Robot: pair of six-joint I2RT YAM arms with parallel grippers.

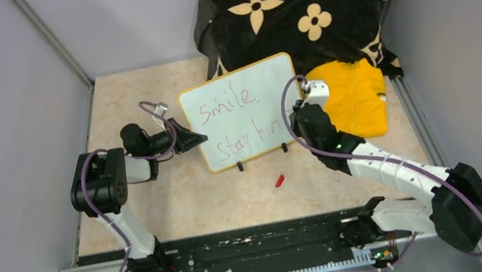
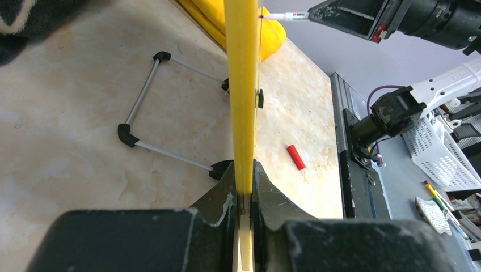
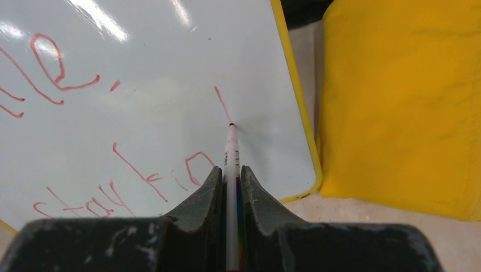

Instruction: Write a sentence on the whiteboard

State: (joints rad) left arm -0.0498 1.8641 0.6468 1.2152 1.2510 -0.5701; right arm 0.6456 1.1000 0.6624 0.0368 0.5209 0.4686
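Marker (image 3: 231, 148) tip on whiteboard (image 1: 248, 108), both arms gripping

The left jaws are clamped on the whiteboard's left edge. The left wrist view shows that grip edge-on, with the thin yellow frame pinched between them. It also shows a wire stand (image 2: 143, 95) with black corner caps behind the board, which the overhead view hides. The board stands mid-tabletop (image 1: 159, 195), leaning back, on two black feet (image 1: 240, 167). The overhead view alone gives the whole sentence (image 1: 227, 106) in red: "smile" above roughly "stay kin". On the tabletop in front of the board, apart from it, lies a red cap (image 1: 279, 181). The right jaws are closed on the marker. Both wrist views show its tip touching the white surface. The tip sits at the lower end of a short red stroke, right of "kin" and near the right frame. A yellow cloth (image 1: 358, 96) lies just right of the board, and a black floral blanket (image 1: 299, 13) lies behind it.
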